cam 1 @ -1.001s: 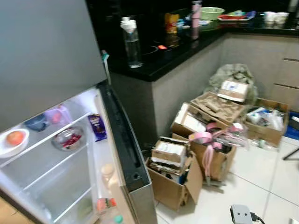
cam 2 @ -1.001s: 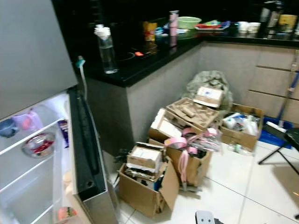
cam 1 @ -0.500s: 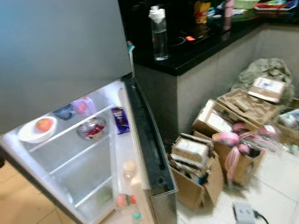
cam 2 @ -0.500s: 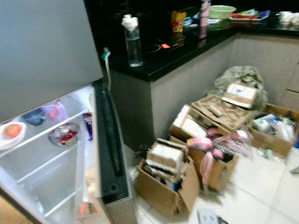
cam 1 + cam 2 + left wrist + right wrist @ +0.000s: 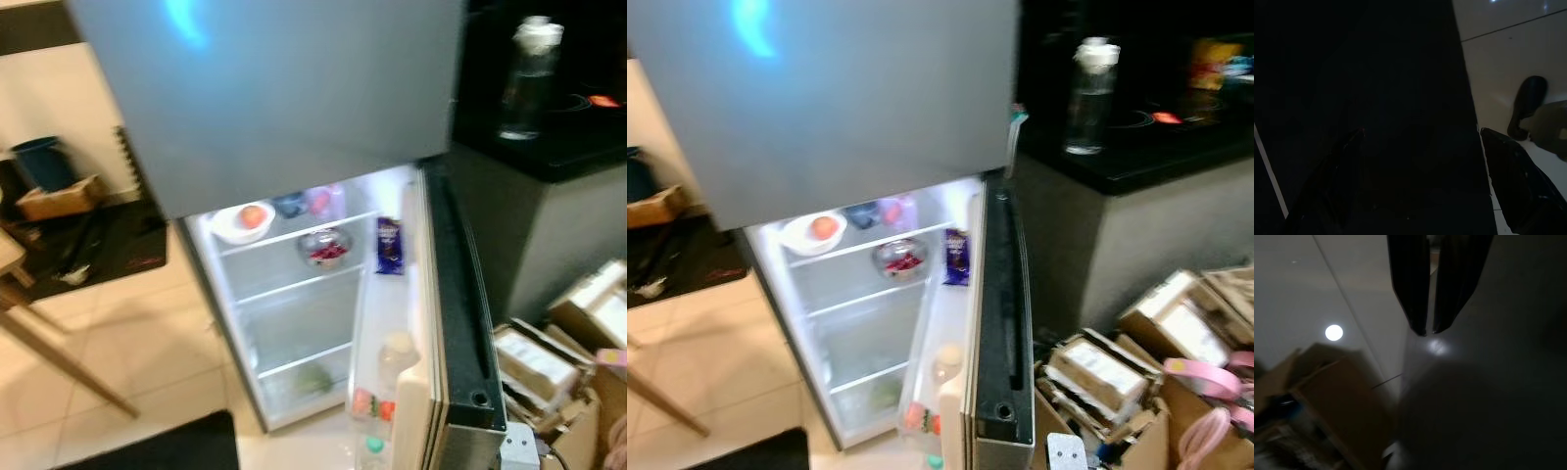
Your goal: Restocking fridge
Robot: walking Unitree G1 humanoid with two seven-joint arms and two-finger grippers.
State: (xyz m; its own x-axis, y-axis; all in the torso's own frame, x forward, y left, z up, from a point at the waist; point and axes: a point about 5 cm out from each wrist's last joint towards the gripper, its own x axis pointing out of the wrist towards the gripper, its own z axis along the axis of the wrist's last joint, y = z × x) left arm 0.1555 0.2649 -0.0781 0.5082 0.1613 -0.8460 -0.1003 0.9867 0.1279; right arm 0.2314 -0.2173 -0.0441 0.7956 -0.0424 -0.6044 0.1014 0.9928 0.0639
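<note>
The fridge [image 5: 294,108] stands with its lower door [image 5: 460,323] swung wide open, the lit compartment at about 6 o'clock in the head views. On the top shelf a white bowl [image 5: 238,223] holds an orange fruit [image 5: 253,215]; a glass bowl [image 5: 323,247] of something red, perhaps berries, sits 1 shelf lower. A clear bottle [image 5: 1089,96] stands on the black counter [image 5: 1156,147] at 2 o'clock. Cardboard boxes [image 5: 1136,362] crowd the floor at 4 o'clock. The left gripper [image 5: 1420,181] hangs with its 2 fingers spread wide, empty. The right gripper [image 5: 1430,330] hangs with fingertips nearly touching, gripping nothing.
</note>
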